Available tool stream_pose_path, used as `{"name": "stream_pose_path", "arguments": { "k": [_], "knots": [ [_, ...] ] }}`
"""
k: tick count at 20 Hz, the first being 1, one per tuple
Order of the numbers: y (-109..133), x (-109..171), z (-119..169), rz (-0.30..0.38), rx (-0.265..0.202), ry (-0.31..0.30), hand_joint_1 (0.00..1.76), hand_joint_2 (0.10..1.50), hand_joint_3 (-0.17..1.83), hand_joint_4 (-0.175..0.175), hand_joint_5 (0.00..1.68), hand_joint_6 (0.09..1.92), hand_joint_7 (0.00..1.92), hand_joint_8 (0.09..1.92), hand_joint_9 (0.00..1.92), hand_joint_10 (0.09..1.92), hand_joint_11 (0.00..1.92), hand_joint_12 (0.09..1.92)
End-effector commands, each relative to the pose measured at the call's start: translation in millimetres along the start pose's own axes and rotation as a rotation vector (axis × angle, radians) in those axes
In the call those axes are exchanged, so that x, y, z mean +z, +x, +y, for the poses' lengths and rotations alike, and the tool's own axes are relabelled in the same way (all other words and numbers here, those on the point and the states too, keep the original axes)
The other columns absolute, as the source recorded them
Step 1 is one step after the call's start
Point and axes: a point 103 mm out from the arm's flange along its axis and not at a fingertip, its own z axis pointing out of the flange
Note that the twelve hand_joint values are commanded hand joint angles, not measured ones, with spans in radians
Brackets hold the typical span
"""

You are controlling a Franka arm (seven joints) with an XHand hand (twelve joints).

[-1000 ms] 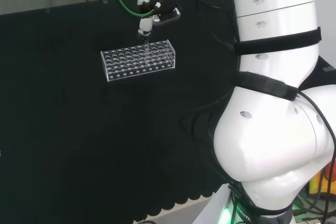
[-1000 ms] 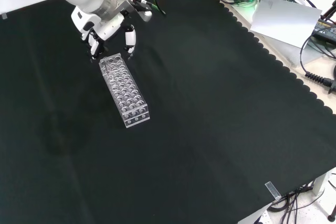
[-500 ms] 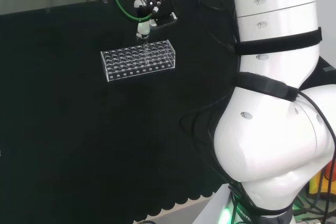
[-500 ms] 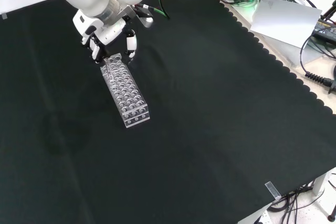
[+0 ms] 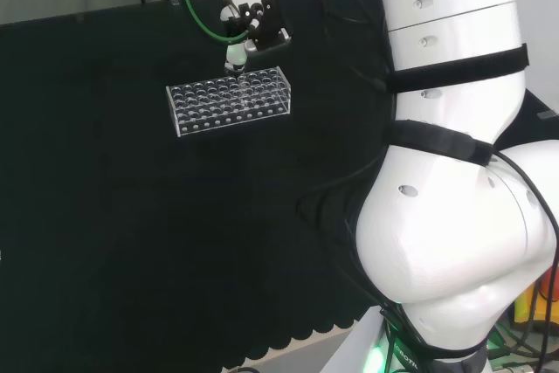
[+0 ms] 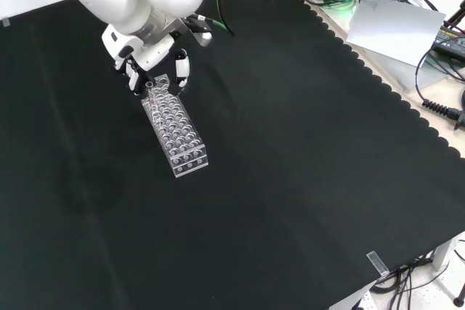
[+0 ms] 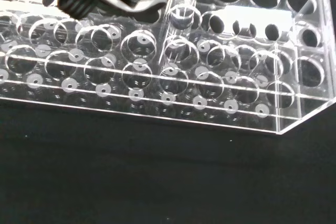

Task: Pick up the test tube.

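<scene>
Wrist view: one clear test tube (image 7: 181, 3) stands upright in one clear rack (image 7: 157, 72) on the black cloth (image 6: 305, 143). Front view: the hand (image 6: 156, 63) hovers over the rack's far end, fingers curled downward around the tube's top.

You ran a glossy white rounded arm (image 5: 454, 242), banded with black straps (image 5: 458, 72), trailing a green cable (image 5: 194, 6), ending in a black-and-white hand (image 6: 156, 59).

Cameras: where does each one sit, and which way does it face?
Head view: behind and above the base, looking over white arm links at the rack and hand.
Front view: opposite, looking down; the hand enters from the top.
Wrist view: close on the rack and test tube.
All share the rack.
</scene>
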Motion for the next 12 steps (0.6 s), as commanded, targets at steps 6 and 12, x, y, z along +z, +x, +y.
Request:
{"name": "stream_pose_path", "arguments": {
  "k": [6, 12],
  "knots": [
    [5.4, 4.5, 1.8, 0.088, 0.061, -0.114, 1.06, 0.64, 0.64, -0.172, 0.86, 0.67, 1.23, 0.73, 1.06, 0.62, 0.55, 1.36],
    [9.3, -4.2, -1.8, 0.150, 0.095, -0.267, 1.22, 0.82, 0.35, -0.175, 1.27, 0.55, 1.61, 0.54, 1.59, 0.52, 1.23, 0.92]
  ]
}}
